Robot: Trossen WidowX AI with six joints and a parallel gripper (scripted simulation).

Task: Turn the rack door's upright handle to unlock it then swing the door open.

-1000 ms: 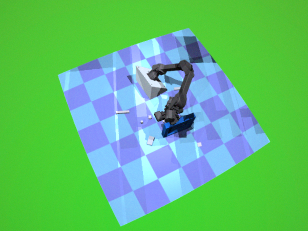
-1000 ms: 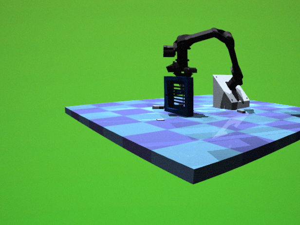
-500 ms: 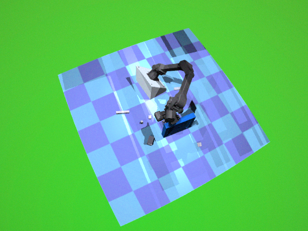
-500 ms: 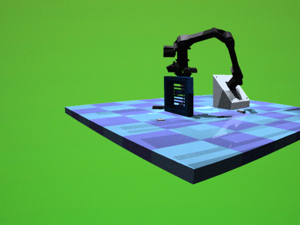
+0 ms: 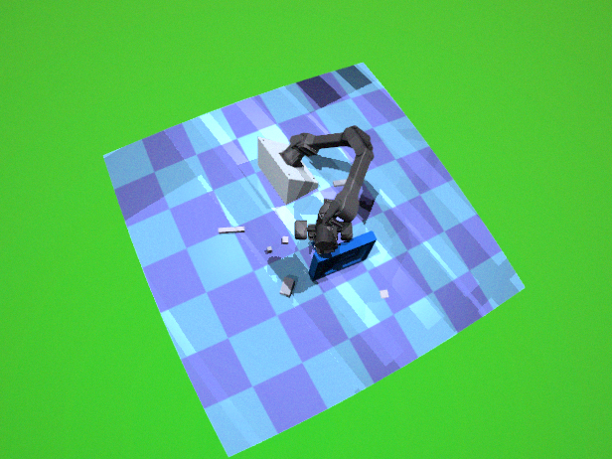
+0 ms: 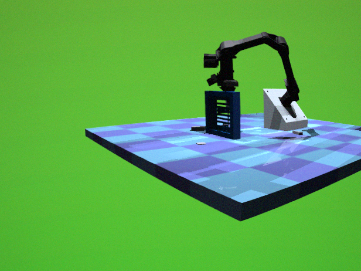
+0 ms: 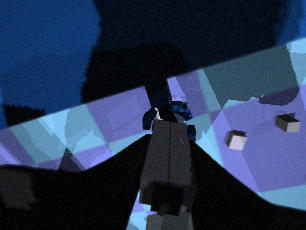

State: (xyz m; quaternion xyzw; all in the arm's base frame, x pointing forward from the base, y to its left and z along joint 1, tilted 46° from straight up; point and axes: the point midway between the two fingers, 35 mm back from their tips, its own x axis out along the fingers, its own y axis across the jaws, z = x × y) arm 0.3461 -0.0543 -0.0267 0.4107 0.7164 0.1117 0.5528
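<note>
The blue rack frame [image 5: 368, 239] [image 6: 236, 114] [image 7: 45, 40] stands upright. In the exterior view, horizontal bars show through its opening, and no door panel shows swung out to the side. My gripper [image 7: 168, 142] points straight down close beside the frame, on the side toward the arm's base. Its fingers are together in the wrist view and shut on the upright handle. The handle is mostly hidden by the fingers and dark shadow, so its turn angle cannot be told. In the top view the wrist hides the fingertips.
A small white cube [image 5: 284, 239] [image 7: 236, 140] and a smaller one [image 5: 268, 249] lie near the gripper. A larger block [image 5: 287, 287] [image 6: 198, 128] lies beside the frame, a flat tile [image 5: 383, 294] [image 6: 201, 143] beyond it. A long bar [image 5: 231, 229] lies farther off. The arm stands on a white wedge [image 5: 283, 174] [image 6: 271, 111].
</note>
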